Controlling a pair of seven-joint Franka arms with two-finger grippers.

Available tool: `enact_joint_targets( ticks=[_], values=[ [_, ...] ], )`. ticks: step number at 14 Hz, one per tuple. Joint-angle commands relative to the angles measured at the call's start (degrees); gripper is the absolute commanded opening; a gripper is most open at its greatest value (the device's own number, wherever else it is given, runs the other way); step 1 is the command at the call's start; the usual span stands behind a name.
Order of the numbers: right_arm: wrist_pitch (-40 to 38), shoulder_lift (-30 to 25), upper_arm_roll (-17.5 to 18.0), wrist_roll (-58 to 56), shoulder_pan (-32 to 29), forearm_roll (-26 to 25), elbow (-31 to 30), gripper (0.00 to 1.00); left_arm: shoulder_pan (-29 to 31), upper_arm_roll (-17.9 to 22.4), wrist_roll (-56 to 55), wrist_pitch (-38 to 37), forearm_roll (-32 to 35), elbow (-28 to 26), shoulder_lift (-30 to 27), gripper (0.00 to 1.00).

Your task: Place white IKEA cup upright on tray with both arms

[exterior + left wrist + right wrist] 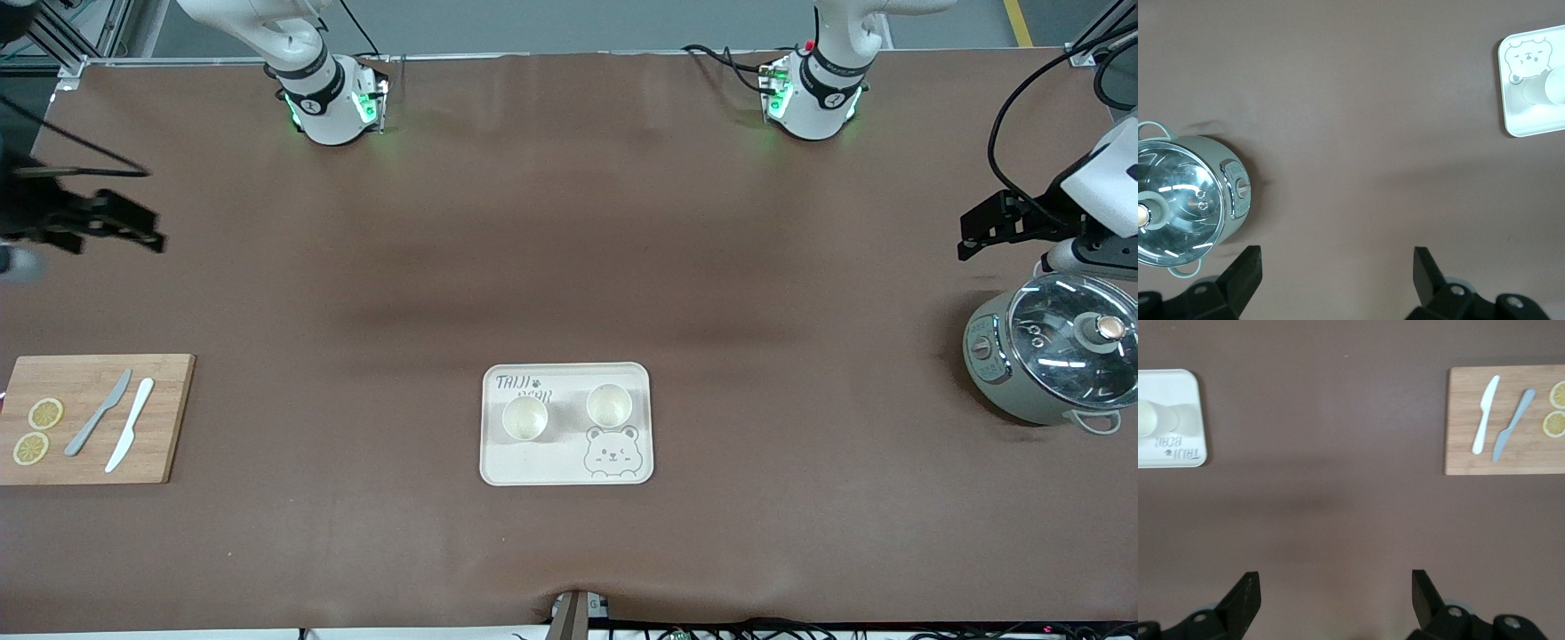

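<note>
The cream tray (533, 462) lies in the middle of the table, toward the front camera. Two white cups stand upright on it, mouths up: one (524, 418) by the lettering, one (609, 405) above the bear drawing. My left gripper (967, 242) is open and empty, up over the table's left-arm end beside the pot. Its wrist view (1338, 267) shows the tray's corner (1538, 120) and a cup's edge (1557, 87). My right gripper (147, 233) is open and empty over the right-arm end. Its wrist view (1336, 587) shows the tray (1178, 387) and a cup (1151, 419).
A grey-green pot with a glass lid (1053, 356) stands at the left arm's end, also in the left wrist view (1178, 193). A wooden cutting board (169, 427) with a grey knife (98, 413), a white knife (130, 425) and two lemon slices (45, 413) lies at the right arm's end.
</note>
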Motion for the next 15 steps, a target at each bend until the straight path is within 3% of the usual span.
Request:
enact_joint_targets(
  ticks=[1, 3, 15],
  values=[
    [6.3, -0.5, 1.3, -4.7, -3.9, -0.5, -5.1, 1.00, -0.1, -0.1, -1.2, 0.1, -0.7, 0.9, 0.4, 1.00],
    [8.6, -0.5, 1.3, -5.9, -4.5, -0.5, -7.5, 1.00, -0.1, -0.1, -1.6, 0.1, -0.6, 0.9, 0.5, 1.00],
    [8.6, -0.3, 1.4, -6.0, -4.0, -0.6, -7.5, 1.00, -0.2, -0.1, -1.0, 0.1, 0.3, 0.9, 0.9, 1.00]
  ],
)
